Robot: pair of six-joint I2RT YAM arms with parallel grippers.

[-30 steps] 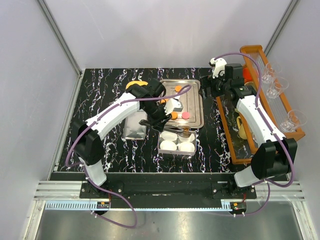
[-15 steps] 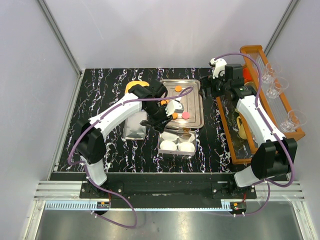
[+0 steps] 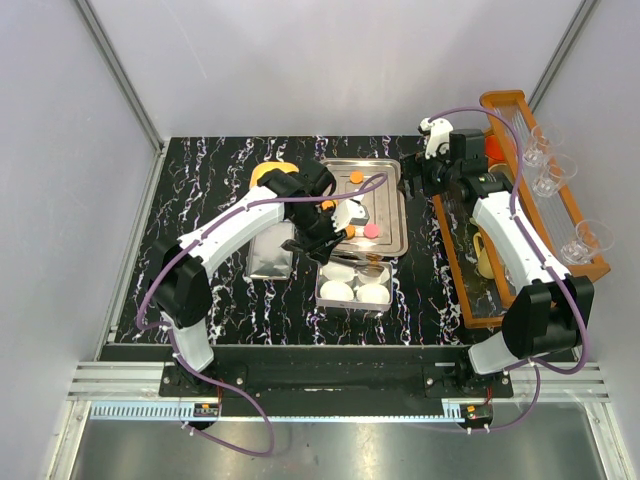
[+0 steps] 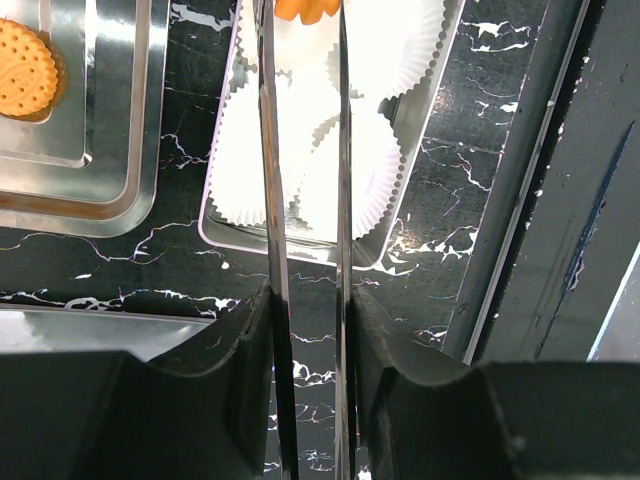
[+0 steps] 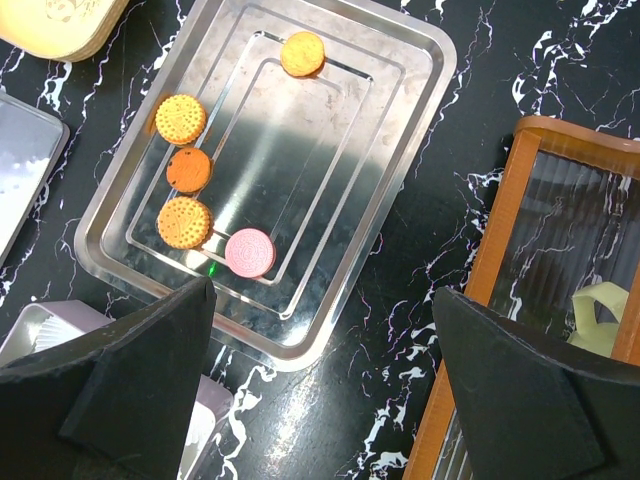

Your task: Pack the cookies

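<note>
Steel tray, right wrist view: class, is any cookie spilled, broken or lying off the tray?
Nothing stands out. All five cookies lie flat and whole inside the steel tray; the pink one differs only in colour.

The table (image 5: 520,60) was black with white marble veins. The tray (image 5: 400,130) was silver. Four cookies (image 5: 185,222) were orange, two dotted and one darker. The pink cookie (image 5: 249,252) lay beside them. The cups (image 4: 370,190) were white and pleated, the crate (image 5: 580,133) orange-brown, the dish (image 5: 60,20) yellow.
</note>
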